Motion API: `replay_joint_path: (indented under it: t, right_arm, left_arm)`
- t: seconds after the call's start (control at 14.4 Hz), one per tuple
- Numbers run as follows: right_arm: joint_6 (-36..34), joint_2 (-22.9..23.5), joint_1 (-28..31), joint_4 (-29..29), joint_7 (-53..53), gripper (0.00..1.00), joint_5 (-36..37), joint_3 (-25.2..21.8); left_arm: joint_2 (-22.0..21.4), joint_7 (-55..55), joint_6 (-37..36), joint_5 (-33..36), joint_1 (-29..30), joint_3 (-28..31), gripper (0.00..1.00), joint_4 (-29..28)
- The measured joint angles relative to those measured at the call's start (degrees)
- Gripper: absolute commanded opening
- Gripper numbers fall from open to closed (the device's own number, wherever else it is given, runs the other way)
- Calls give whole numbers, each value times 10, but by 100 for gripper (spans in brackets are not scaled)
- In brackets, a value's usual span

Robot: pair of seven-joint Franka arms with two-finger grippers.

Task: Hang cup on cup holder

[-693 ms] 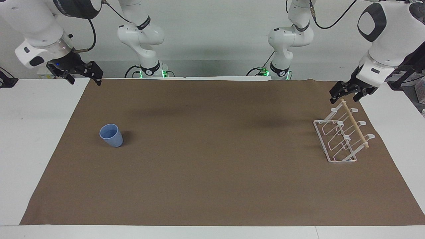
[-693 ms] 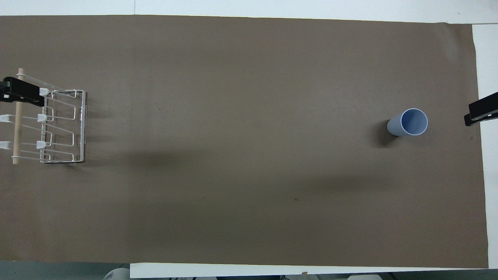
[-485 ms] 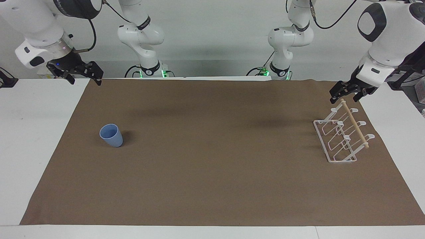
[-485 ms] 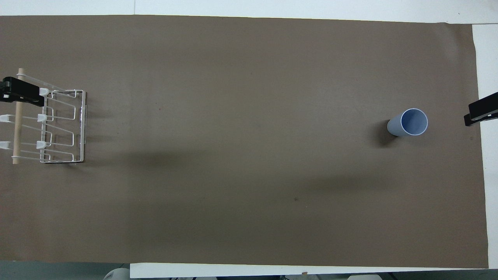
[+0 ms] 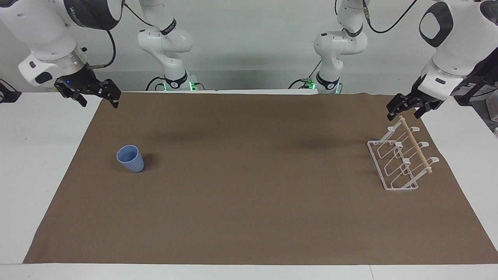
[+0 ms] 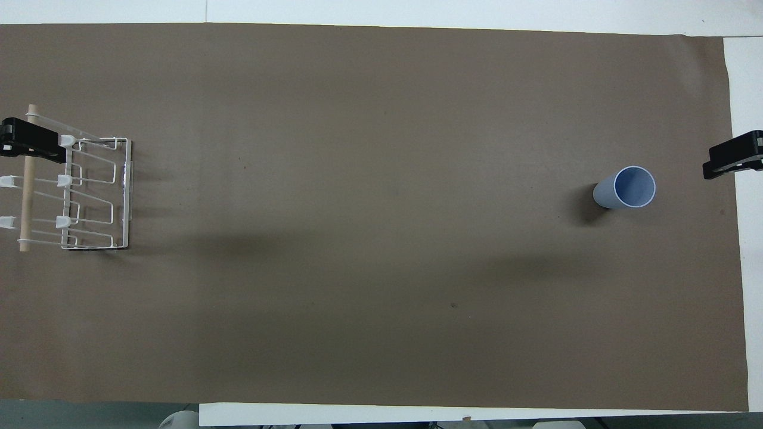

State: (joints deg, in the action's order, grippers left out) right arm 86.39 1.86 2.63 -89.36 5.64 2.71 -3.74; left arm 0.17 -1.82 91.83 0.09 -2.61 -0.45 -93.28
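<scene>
Right pincer (image 5: 99, 98) has drifted, spread, toward cup (image 5: 130, 158); left pincer (image 5: 404, 110) waits spread

Pretty clearly a robotics lab where I work, not anybody's home. My two white arms are bolted at one end of a plain white table (image 5: 39, 155), with green status lights (image 5: 177, 86) glowing at the bases and black cables (image 5: 389, 23) looping off the upper links. A big brown paper sheet (image 5: 249, 202) covers the work surface like a test mat. The wall (image 5: 253, 35) is bare and white, nothing decorative anywhere, just equipment.
</scene>
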Motion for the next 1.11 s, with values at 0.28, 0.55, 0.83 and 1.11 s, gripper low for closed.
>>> replay_joint_path:
  t: [0.28, 0.55, 0.83, 1.11]
  right_arm:
    - [108, 16, 1, -79, 54, 100, -4, 0]
    - [210, 64, 20, -134, 110, 100, -8, -1]
    - [291, 95, 38, -186, 154, 99, -44, -1]
    - [313, 97, 46, -223, 189, 97, -46, -2]
  left_arm:
    - [0, 0, -1, 0, 0, -1, 100, 0]
    - [0, 0, -1, 0, 0, -1, 100, 0]
    - [0, 0, -1, 0, 0, -1, 100, 0]
    - [0, 0, -1, 0, 0, -1, 100, 0]
